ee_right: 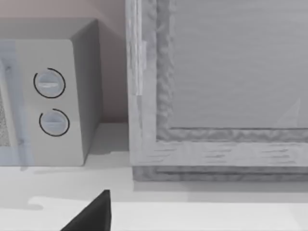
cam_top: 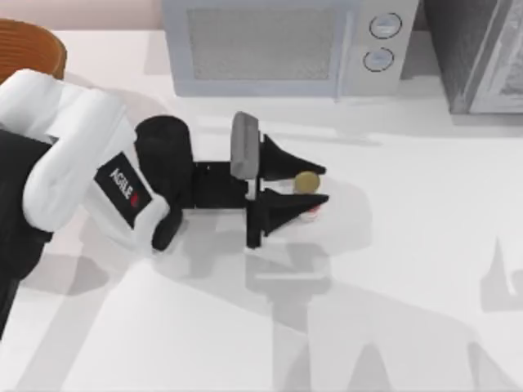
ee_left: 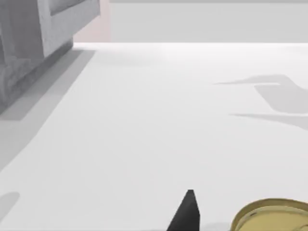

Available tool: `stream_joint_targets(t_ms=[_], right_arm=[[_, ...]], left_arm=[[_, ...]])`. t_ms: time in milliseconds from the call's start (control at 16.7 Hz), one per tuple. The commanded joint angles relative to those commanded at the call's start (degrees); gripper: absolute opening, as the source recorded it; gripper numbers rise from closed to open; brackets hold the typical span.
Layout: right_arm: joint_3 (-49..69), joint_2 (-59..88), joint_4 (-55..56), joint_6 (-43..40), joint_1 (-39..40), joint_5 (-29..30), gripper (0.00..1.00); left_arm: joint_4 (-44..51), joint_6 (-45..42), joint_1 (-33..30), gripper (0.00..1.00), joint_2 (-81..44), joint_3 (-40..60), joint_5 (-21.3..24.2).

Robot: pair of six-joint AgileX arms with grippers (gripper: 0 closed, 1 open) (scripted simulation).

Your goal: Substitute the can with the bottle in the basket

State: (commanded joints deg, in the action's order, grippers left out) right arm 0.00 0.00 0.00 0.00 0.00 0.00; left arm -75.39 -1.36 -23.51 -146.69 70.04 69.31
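**Top view: left gripper around the can**

Left gripper [cam_top: 315,186] reaches over mid-table, its two black fingers [cam_top: 298,160] closed on the can [cam_top: 306,183], which stands upright between them. Behind it sits a microwave [cam_top: 282,45]. The basket [cam_top: 31,45] lies well behind the arm, at the far left corner.

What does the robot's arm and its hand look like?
The left arm has fat, rounded white shells with black parts between them, and a black label with white AGILEX lettering. Its left hand is black, with two pointed, wedge-shaped fingers and a grey block behind them.
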Motion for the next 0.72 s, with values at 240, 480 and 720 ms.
stream_joint_targets(t_ms=[240, 480, 720], right_arm=[[0.0, 0.0, 0.0, 0.0, 0.0, 0.0, 1.00], [0.0, 0.0, 0.0, 0.0, 0.0, 0.0, 1.00], [0.0, 0.0, 0.0, 0.0, 0.0, 0.0, 1.00]], left_arm=[[0.0, 0.0, 0.0, 0.98, 0.0, 0.0, 0.0], [0.0, 0.0, 0.0, 1.00, 0.0, 0.0, 0.0], [0.0, 0.0, 0.0, 1.00, 0.0, 0.0, 0.0]])
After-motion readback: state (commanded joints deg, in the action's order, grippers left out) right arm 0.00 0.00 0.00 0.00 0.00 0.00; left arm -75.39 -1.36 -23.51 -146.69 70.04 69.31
